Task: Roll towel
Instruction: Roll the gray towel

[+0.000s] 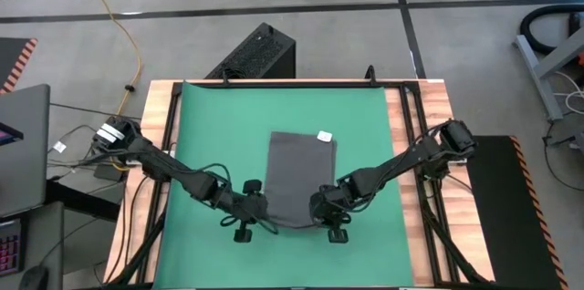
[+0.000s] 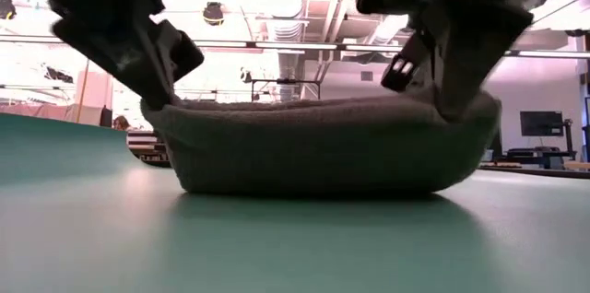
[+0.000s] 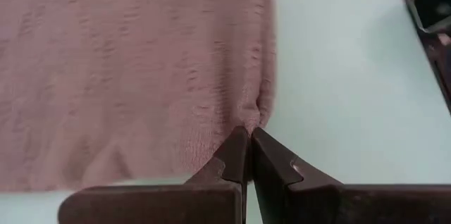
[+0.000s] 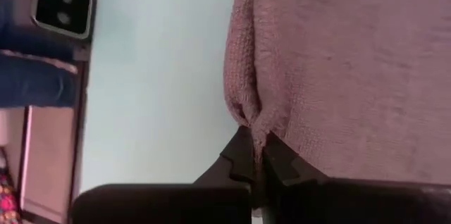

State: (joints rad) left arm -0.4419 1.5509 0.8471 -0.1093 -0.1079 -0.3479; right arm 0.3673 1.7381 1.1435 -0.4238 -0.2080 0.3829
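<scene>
Towel (image 1: pixel 301 167): dark grey nubby cloth, near edge lifted, sagging. Left gripper (image 3: pixel 248 134) and right gripper (image 4: pixel 255 139) each clenched on a near corner. Smooth green mat (image 1: pixel 210 126) bare all round.

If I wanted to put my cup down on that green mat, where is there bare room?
Bare mat lies left of the towel, right of it, and behind it toward the far edge. The near middle is crowded: the left gripper and right gripper pinch the towel's near corners.
</scene>
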